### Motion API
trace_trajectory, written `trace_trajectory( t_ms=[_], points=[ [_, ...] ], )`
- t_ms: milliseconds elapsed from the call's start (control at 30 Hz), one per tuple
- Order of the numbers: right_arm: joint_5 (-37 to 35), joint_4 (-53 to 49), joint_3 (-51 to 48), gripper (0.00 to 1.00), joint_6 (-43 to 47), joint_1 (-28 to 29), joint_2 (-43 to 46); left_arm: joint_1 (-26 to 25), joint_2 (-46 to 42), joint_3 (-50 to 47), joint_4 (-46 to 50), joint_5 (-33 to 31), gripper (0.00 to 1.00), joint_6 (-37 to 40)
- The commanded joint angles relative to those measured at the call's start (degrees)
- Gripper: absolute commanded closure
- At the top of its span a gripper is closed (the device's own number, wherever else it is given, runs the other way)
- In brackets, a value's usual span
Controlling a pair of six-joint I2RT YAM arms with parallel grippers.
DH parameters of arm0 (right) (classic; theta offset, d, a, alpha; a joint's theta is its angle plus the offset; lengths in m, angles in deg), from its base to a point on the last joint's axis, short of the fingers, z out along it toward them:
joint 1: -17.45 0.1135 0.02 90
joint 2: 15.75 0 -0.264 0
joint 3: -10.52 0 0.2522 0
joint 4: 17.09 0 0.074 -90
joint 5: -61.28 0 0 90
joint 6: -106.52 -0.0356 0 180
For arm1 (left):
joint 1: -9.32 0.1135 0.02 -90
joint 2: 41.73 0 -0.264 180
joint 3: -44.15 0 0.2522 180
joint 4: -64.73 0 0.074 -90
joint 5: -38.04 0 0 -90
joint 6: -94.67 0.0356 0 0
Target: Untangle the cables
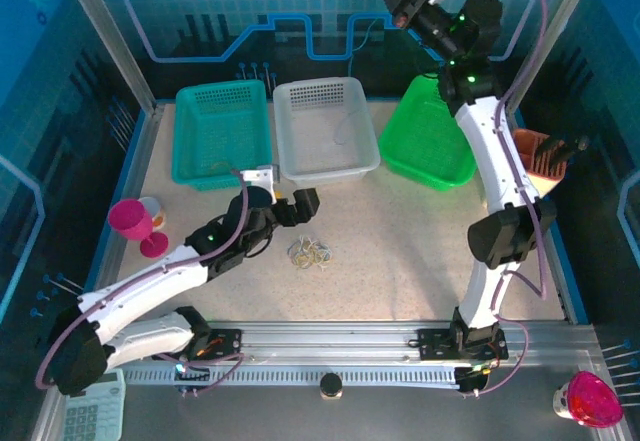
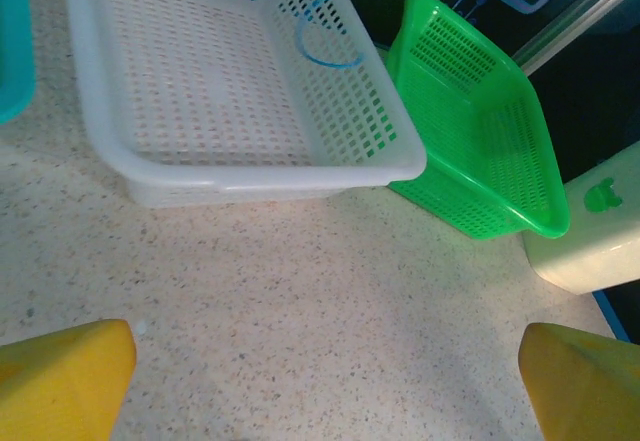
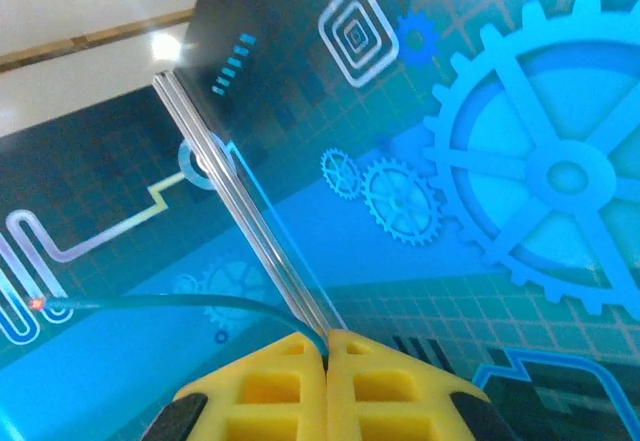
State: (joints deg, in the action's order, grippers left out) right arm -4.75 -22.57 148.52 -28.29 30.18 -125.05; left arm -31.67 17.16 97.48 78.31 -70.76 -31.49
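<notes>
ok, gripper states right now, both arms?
left gripper: open, holding nothing.
right gripper: closed, pinching a thin cable.

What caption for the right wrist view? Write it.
Shut yellow right gripper pinches thin teal cable before blue gear-patterned wall.

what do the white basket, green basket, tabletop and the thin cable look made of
White basket: likely moulded plastic, semi-gloss; perforated walls, soft rim highlights.
Green basket: similar plastic, glossier, slightly translucent.
Tabletop: matte speckled surface, stone-look laminate or composite; unclear which.
Thin cable: probably plastic-sheathed wire, smooth, curving limply.
</notes>
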Motion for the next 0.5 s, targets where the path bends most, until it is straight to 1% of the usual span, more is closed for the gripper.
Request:
trace_trajectory(
  t_ms=[0, 200, 267, 300, 367, 400, 467],
  points=[
    [-1.0, -1.7, -2.8, 1.00, 3.3, 2.0, -2.1, 0.4, -3.1, -2.0, 1.5, -2.8, 0.01, -2.3],
    [-1.3, -3.4, -14.2, 1.00, 8.6, 5.6, -4.6, 0.5, -5.6, -3.4, 2.5, -3.5, 0.01, -3.5],
    [-2.1, -6.3, -17.0, 0.97, 12.0, 6.8, -6.1, 0.5, -5.9, -3.7, 2.5, -3.7, 0.01, -3.7],
    [-2.3, -8.4, -17.4, 0.92, 13.7, 7.3, -7.0, 0.5, -5.9, -3.7, 2.5, -3.7, 0.01, -3.8],
    [-2.8, -15.5, -16.5, 0.70, 17.9, 8.0, -9.4, 0.5, -5.8, -3.7, 2.4, -3.6, 0.01, -3.7],
    [-2.9, -18.7, -15.6, 0.61, 19.4, 8.0, -10.1, 0.6, -5.8, -3.7, 2.3, -3.4, 0.01, -3.8],
    [-3.9, -23.3, -15.5, 0.40, 22.4, 8.0, -9.6, 0.6, -5.7, -3.7, 2.5, -3.2, 0.01, -3.9]
  ],
)
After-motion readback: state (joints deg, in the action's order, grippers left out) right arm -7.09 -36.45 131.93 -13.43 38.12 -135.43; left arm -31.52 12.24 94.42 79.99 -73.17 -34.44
